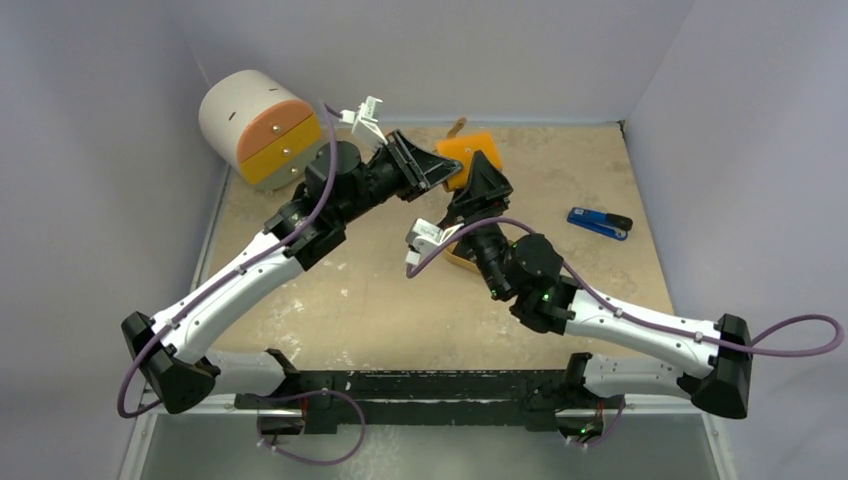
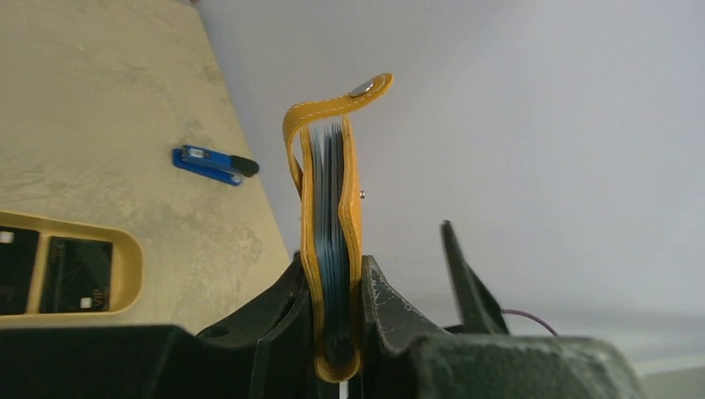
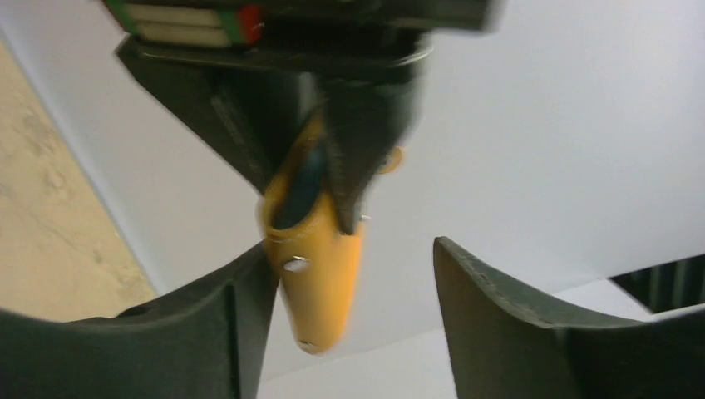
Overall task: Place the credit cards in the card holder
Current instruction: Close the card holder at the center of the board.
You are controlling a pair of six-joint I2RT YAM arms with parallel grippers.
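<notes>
Card holder (image 2: 352,208) is clamped by the left gripper (image 2: 334,278), jaws closed on it near the folded end. It is held clear of the table, upright in the left wrist view. The cover is thin orange-tan leather-like material, slightly bowed, with edge stitching visible. A stack of pale blue-grey sleeves is seen inside, fanned a little. Snap tab (image 2: 366,87) is curled over the top and unfastened, with a metal stud on it. A second small stud is seen on the outer cover.

Right gripper (image 3: 351,249) is spread wide, with nothing gripped. Its matte black fingers (image 3: 499,316) are placed either side of the holder's free end. The finger on the left of that view is just beside the cover. Contact cannot be told, as the frame is blurred.

Credit cards (image 2: 76,274): two flat dark rectangles are laid side by side in the orange oval tray (image 2: 130,264) on the table. Small light markings are seen on one. In the overhead view the tray is mostly hidden under the right arm.

A blue-and-black elongated gadget (image 2: 214,164) is lying flat on the beige mottled tabletop (image 1: 380,290), well apart from the tray. A white cylindrical drawer unit (image 1: 262,125) with curved orange and yellow drawer fronts is seen at the far left.
</notes>
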